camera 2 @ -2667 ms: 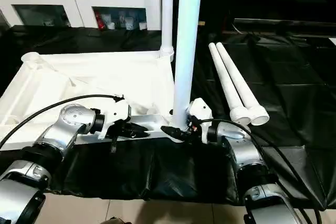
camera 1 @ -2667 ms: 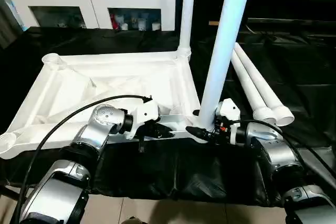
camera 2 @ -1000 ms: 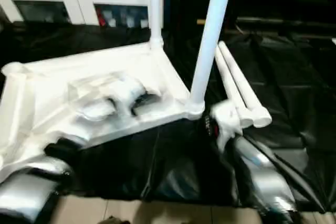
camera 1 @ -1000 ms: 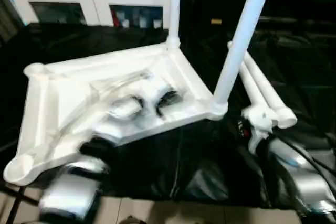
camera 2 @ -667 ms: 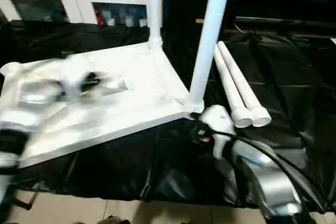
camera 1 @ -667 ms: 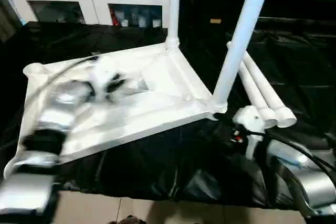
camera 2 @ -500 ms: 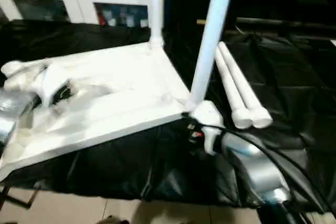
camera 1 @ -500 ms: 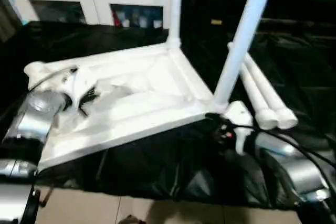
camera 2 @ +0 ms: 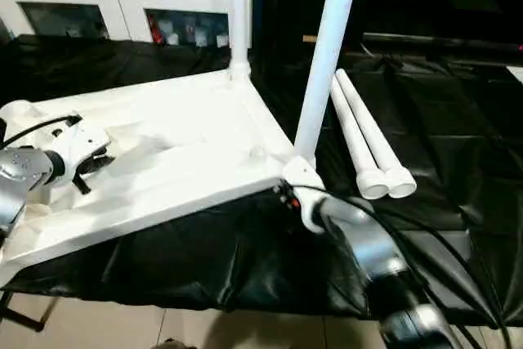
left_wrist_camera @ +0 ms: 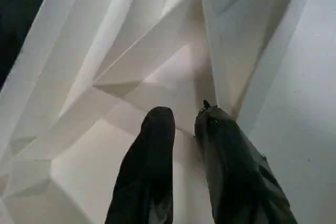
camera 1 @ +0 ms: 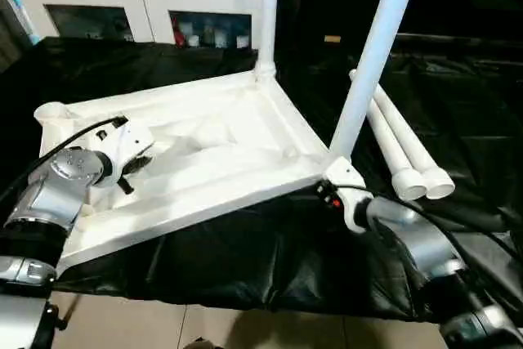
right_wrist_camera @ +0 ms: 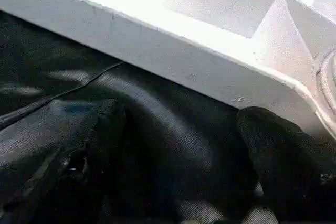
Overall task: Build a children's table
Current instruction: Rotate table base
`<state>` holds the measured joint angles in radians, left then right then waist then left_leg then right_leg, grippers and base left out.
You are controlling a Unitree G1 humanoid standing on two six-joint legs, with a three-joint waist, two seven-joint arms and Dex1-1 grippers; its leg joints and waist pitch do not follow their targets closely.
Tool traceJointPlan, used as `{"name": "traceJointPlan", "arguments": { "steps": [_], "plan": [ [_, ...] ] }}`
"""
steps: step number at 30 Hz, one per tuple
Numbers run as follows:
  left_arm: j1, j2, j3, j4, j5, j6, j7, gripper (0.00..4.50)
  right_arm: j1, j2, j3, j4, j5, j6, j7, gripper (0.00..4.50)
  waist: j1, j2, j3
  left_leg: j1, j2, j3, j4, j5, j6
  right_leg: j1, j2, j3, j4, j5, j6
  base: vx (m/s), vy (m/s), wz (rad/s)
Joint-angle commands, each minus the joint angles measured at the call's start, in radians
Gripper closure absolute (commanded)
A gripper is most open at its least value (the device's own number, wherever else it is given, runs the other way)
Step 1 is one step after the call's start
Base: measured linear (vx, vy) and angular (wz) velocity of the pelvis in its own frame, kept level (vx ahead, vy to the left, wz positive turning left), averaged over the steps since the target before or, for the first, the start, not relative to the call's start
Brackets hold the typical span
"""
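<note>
Head view, table top: the table top (camera 1: 221, 149) lies upside down on the black cloth (camera 1: 245, 259), ribbed side up, turned askew
Head view, legs: two legs stand upright in corner sockets, the far leg (camera 1: 267, 14) and the near leg (camera 1: 372, 59); two loose legs (camera 1: 400, 145) lie side by side on the cloth, well apart from both grippers
Head view, left gripper: the left gripper (camera 1: 135, 165) points into the ribbed underside near the top's left end, its fingers close together with a narrow gap
Head view, right gripper: the right gripper (camera 2: 284, 195) sits low at the near corner, just under the socket that carries the near leg
Head view, background: a white cabinet (camera 1: 139, 2) with glass doors stands behind the cloth
Left wrist view: two black fingertips (left_wrist_camera: 157, 129) stand nearly together, holding nothing, just over the white ribs (left_wrist_camera: 147, 66) that fan out ahead of them
Right wrist view: the fingers (right_wrist_camera: 273, 145) stand wide apart, nothing between them but black cloth; the top's white edge (right_wrist_camera: 173, 51) runs across just beyond the tips
</note>
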<state>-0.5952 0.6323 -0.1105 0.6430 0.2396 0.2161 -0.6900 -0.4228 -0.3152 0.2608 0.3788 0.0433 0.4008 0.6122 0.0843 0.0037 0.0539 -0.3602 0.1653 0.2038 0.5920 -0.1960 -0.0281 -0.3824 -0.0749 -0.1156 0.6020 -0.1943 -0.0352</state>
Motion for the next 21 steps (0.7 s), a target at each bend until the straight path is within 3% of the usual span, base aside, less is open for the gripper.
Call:
{"name": "traceJointPlan", "arguments": {
  "steps": [1,5,8,16,21],
  "plan": [
    [-0.002,-0.004,0.027,0.010,-0.030,0.030,0.009,3.48,-0.017,0.003,-0.008,0.014,-0.008,-0.021,-0.010,0.59,0.001,0.004,-0.060,0.015,0.084,-0.047,-0.072,-0.188,-0.006,0.038,-0.111,0.082,-0.072,-0.216,-0.189,0.000,0.000,0.00],
    [-0.021,0.017,0.093,-0.029,-0.072,0.075,0.031,3.48,-0.030,0.005,-0.006,0.032,-0.015,-0.039,-0.001,0.59,0.002,0.001,-0.064,0.013,0.086,-0.047,-0.071,-0.148,0.003,0.040,-0.108,0.082,-0.059,-0.135,-0.203,0.000,0.000,0.00],
    [-0.026,0.032,0.096,-0.012,-0.061,0.067,0.045,3.48,-0.037,0.009,-0.008,0.049,-0.019,-0.055,0.001,0.59,0.001,-0.002,-0.062,0.012,0.085,-0.045,-0.070,-0.141,0.014,0.039,-0.107,0.082,-0.059,-0.115,-0.209,0.000,0.000,0.00],
    [-0.018,0.062,0.050,0.052,-0.007,0.060,0.079,3.48,-0.063,0.023,-0.035,0.068,-0.003,-0.084,-0.010,0.59,0.000,0.000,-0.059,0.015,0.085,-0.048,-0.073,-0.194,-0.006,0.037,-0.108,0.083,-0.066,-0.195,-0.189,0.000,0.000,0.00],
    [-0.021,0.066,0.016,0.105,0.015,0.039,0.073,3.48,-0.082,0.022,-0.072,0.029,0.044,-0.054,0.023,0.59,0.003,0.000,-0.063,0.016,0.086,-0.047,-0.071,-0.169,0.000,0.037,-0.109,0.084,-0.061,-0.152,-0.191,0.000,0.000,0.00]
  ]
}}
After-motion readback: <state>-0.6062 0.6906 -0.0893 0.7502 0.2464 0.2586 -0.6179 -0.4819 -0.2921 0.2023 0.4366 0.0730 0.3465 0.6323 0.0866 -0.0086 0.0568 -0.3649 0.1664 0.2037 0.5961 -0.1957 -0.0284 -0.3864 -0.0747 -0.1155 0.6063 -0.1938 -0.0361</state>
